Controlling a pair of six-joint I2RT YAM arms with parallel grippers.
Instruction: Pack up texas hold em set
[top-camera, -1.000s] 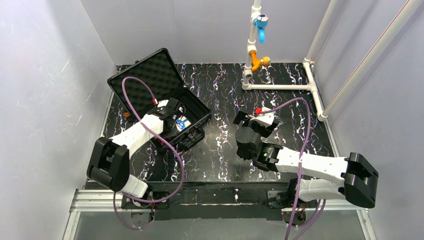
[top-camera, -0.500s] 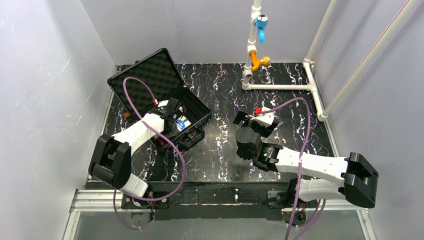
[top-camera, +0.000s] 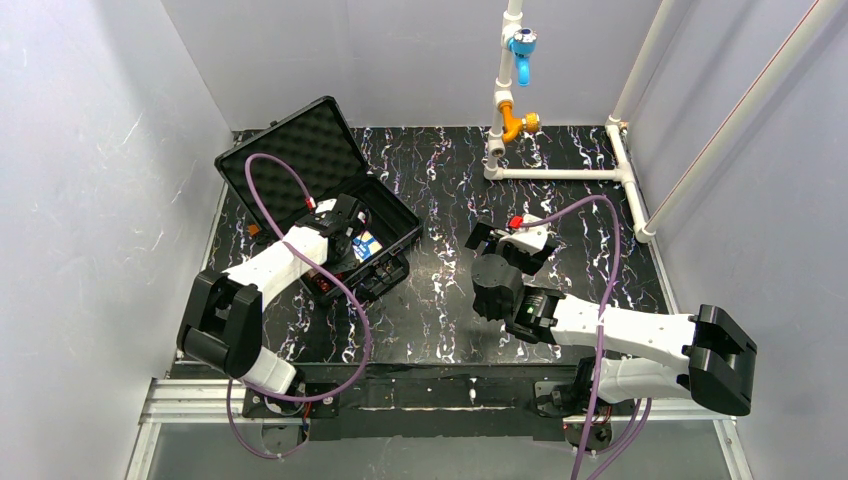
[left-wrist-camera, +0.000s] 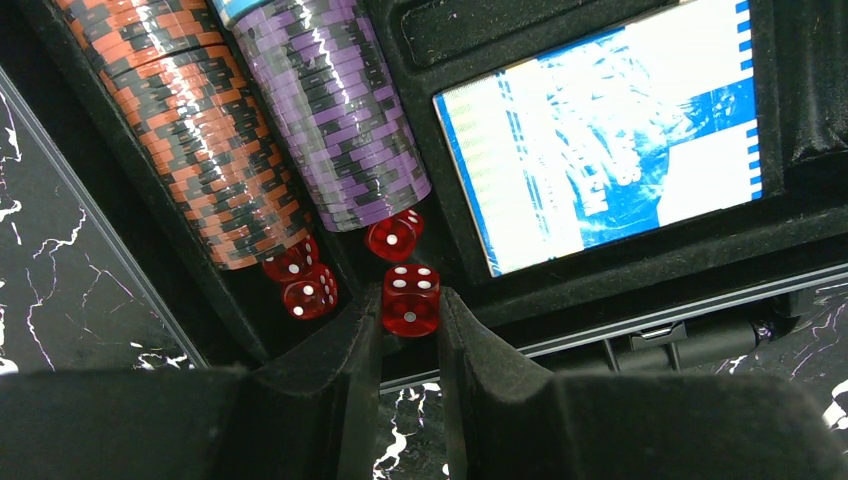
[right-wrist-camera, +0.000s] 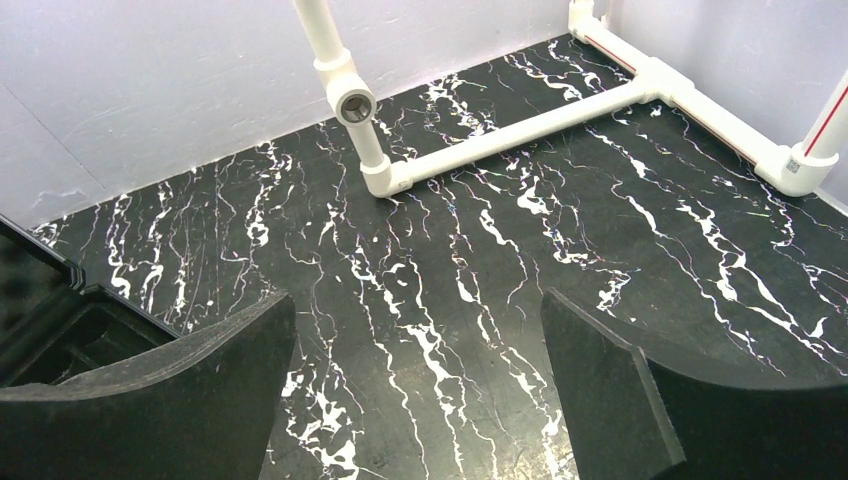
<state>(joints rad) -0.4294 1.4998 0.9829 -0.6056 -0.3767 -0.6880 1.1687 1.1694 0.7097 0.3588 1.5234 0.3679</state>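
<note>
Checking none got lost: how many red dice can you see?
4: a die between the left fingers, another by the purple chips, two by the orange chips. Others may be hidden.

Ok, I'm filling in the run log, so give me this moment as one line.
left jaws: shut on red die, over case beside purple chips | right jaws: open, empty, over table

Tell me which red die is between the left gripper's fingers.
The die lowest in the left wrist view, showing four pips above one. The left gripper pinches it; the other three lie by the chip stacks.
</note>
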